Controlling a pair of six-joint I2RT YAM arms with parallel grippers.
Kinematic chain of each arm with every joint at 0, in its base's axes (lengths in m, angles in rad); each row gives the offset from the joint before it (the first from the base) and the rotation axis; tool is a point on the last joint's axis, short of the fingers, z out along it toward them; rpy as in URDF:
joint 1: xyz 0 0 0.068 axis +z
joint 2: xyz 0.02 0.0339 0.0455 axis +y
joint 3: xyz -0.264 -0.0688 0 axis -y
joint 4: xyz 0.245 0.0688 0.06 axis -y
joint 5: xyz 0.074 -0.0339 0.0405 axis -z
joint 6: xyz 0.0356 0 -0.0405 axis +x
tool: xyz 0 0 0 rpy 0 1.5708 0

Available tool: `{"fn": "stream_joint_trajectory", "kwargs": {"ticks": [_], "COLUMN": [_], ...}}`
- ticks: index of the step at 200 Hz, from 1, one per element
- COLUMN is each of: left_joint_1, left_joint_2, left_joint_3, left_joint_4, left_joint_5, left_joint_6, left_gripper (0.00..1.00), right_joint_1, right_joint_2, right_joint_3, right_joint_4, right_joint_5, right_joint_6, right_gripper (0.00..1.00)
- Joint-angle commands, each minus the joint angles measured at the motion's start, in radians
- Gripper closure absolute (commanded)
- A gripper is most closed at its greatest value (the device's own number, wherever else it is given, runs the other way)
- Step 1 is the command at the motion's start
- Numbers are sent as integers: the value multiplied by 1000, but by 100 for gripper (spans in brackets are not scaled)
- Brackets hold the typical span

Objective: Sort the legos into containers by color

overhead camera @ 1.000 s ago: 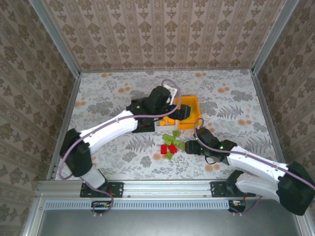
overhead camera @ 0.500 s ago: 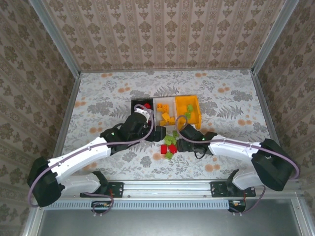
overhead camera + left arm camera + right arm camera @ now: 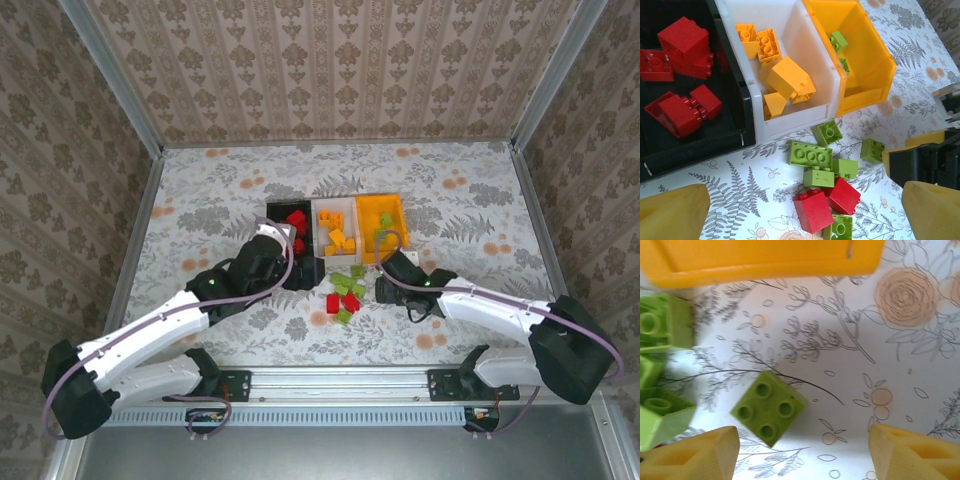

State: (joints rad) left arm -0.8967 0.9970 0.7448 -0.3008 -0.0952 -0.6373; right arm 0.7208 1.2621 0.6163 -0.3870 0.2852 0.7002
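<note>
right claw (image 3: 802,452): partly open, nothing gripped. It hung low over the table (image 3: 850,340) just in front of the orange bin.
under the right claw: a single green lego (image 3: 769,407) lay studs-up on the table between the fingers. It sat closer to one of them and touched neither, as far as I could tell.
left claw (image 3: 801,214): released and spread all the way, empty. It hovered left of the loose pile (image 3: 818,177).
loose pile: roughly half a dozen green bricks plus two loose reds (image 3: 812,210), bunched together on the table right in front of the bins.
black bin (image 3: 745,135): had a handful of red legos (image 3: 682,37) in it, so red looked mostly done, with just those two left outside.
white bin (image 3: 790,125): held the orange legos (image 3: 785,75). I couldn't spot any orange out on the table, so I'd call that colour finished.
orange bin (image 3: 865,60): only a couple of green ones (image 3: 838,41) inside.
progress: my guess was somewhere past halfway. Green was the big leftover job, then the two reds.
likely next: the right claw looked lined up to pinch that lone green lego, but that's just my read.
</note>
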Motion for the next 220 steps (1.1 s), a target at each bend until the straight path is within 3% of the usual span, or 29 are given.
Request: {"fn": "stream_joint_trajectory", "kwargs": {"ticks": [1,41,78,147,187,220], "left_joint_1": [11,12,16,31,38,41], "left_joint_2": [-23,-39,-61,-75,-99,-115], "left_joint_3": [-22,-40,-58,-93,-113,-137], "left_joint_4": [-11,-18,-25,-17,-19,-29], "left_joint_5": [-21,-43,-57,-61,-57,-60], "left_joint_6": [-26,-36,-39,-43,-45,-59], "left_gripper": [0,0,0,0,0,0], "right_joint_1": [1,-3,-28,-67,-69,-109], "right_joint_2": [12,168,242,112,-54,58], "right_joint_3": [30,92,94,69,149,312], "right_joint_4": [15,14,14,-6,-84,-81], "right_joint_5": [-34,-20,-5,-15,-28,-54], "right_joint_6": [-27,-20,7,-53,-117,-136], "right_gripper": [27,28,37,63,65,63]}}
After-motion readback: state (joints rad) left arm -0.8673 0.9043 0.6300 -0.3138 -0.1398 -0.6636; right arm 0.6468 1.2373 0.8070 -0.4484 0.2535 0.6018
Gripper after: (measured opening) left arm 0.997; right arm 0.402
